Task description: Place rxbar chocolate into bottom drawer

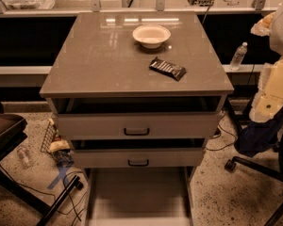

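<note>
The rxbar chocolate (167,68), a small black bar with pale lettering, lies flat on the grey cabinet top (99,60), right of centre and just in front of a white bowl (151,35). The bottom drawer (139,197) is pulled out wide at the foot of the cabinet, and its pale floor shows nothing in it. My gripper is in view, open. Its pale, cream-coloured parts (276,79) show at the right edge, to the right of the cabinet and apart from the bar.
The two upper drawers (137,126) (138,158) with dark handles stand slightly ajar. A water bottle (238,55) stands behind the cabinet on the right. A chair base with castors (236,164) is at the right. A dark stand (9,135), cables and litter (56,147) are on the floor at the left.
</note>
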You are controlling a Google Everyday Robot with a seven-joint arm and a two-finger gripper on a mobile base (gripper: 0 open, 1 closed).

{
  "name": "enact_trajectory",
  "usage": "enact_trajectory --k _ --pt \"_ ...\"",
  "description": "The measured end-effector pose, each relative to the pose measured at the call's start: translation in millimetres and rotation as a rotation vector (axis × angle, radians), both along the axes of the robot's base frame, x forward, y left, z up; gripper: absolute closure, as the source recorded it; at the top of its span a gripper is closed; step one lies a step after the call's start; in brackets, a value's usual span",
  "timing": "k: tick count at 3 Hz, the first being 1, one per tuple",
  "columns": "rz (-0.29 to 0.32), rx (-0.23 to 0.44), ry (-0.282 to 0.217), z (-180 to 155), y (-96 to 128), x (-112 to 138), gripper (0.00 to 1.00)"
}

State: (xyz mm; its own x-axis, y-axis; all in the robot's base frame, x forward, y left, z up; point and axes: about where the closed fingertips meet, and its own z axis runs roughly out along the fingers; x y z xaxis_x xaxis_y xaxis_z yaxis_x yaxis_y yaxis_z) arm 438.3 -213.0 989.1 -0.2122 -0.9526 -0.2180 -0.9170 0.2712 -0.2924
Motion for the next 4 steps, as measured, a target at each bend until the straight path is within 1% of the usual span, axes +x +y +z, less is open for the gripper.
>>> enact_trajectory --k 1,2,3,4 --pt "0.000 0.000 0.000 0 0 0 0.00" --pt "0.041 0.099 -0.047 2 29 65 0.00" --pt "0.002 0.212 -0.060 -1 48 130 0.00" --pt "-0.099 0.304 -0.075 -17 62 180 0.00"
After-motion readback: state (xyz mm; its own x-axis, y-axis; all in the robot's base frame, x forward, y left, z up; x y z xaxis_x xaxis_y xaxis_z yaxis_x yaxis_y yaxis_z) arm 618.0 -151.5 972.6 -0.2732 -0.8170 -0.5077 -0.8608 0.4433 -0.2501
